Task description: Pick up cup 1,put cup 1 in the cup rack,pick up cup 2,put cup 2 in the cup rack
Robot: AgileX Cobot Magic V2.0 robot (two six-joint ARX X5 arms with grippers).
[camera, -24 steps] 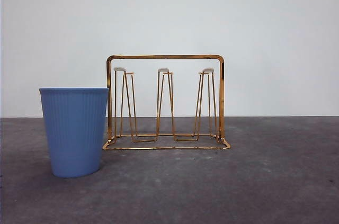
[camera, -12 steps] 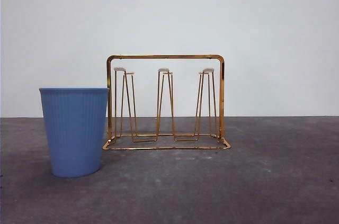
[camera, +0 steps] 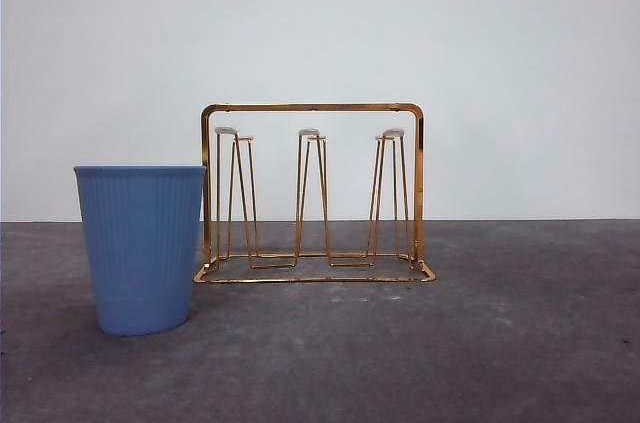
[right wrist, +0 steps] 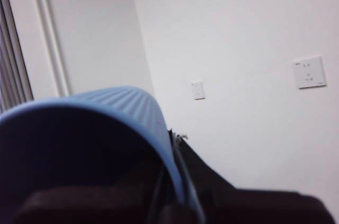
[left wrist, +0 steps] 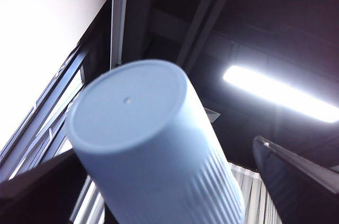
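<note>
cup rack: the cup rack [camera: 418, 193] stands upright mid-desk, prongs bare, nothing hung on them.
desk cup: a blue desk cup [camera: 142, 248] stands mouth up just left of the rack, nearer the camera, leaving the rack's left post in view.
open room: bare desk [camera: 500, 343] right of the rack and in front.
left hand: the left hand [left wrist: 164, 150] flanks a blue cup [left wrist: 137, 123], base outward; grip cannot be told.
right hand: the right hand [right wrist: 172, 147] is clamped on the rim of the same blue cup [right wrist: 122, 102].

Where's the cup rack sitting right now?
In the front view the cup rack stands at mid-table, empty, just behind and right of a blue cup.
</note>
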